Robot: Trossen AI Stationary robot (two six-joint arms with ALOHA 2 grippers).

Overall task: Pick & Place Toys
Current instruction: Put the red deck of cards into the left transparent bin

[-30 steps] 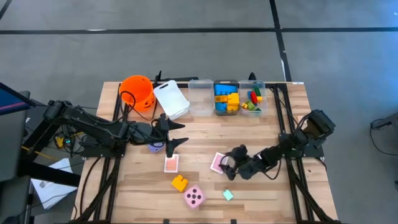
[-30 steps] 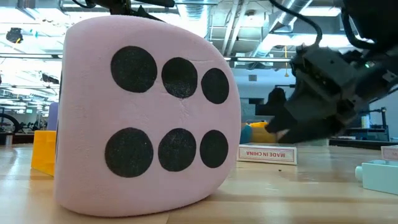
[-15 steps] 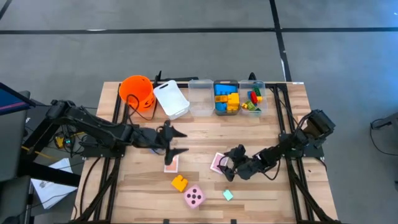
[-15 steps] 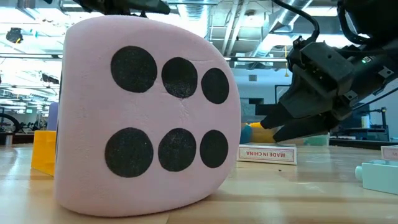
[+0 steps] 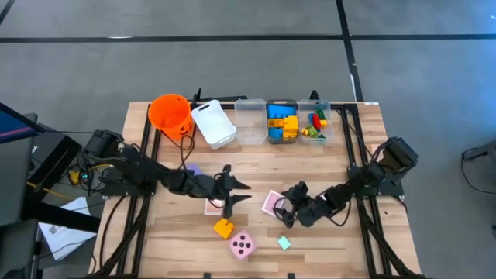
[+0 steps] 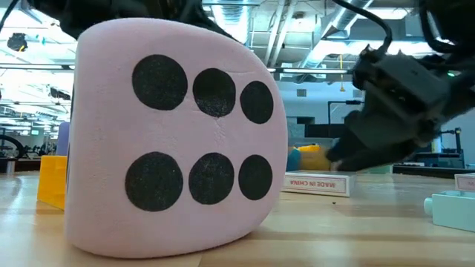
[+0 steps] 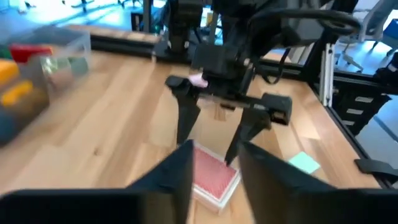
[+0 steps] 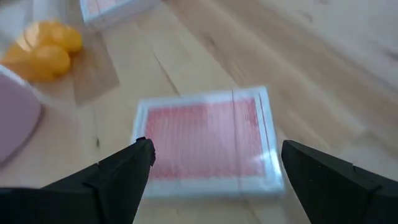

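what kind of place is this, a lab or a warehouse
Probably a robotics lab in an open industrial hall: a wooden table between two arms, exposed ceiling ducts overhead, and office chairs beyond.

Matt foam die (image 6: pixel 174 141) — smooth pale wood table (image 5: pixel 341 240).

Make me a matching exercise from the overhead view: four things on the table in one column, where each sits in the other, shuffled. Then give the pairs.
Things:
1. orange bucket
2. pink die
3. yellow brick
4. mint brick

Places:
A. front edge, between the yellow and mint bricks
B. back left corner, beside the white bin
C. front, right of the die
D. just in front of the left gripper

Pairs: 1-B, 2-A, 3-D, 4-C
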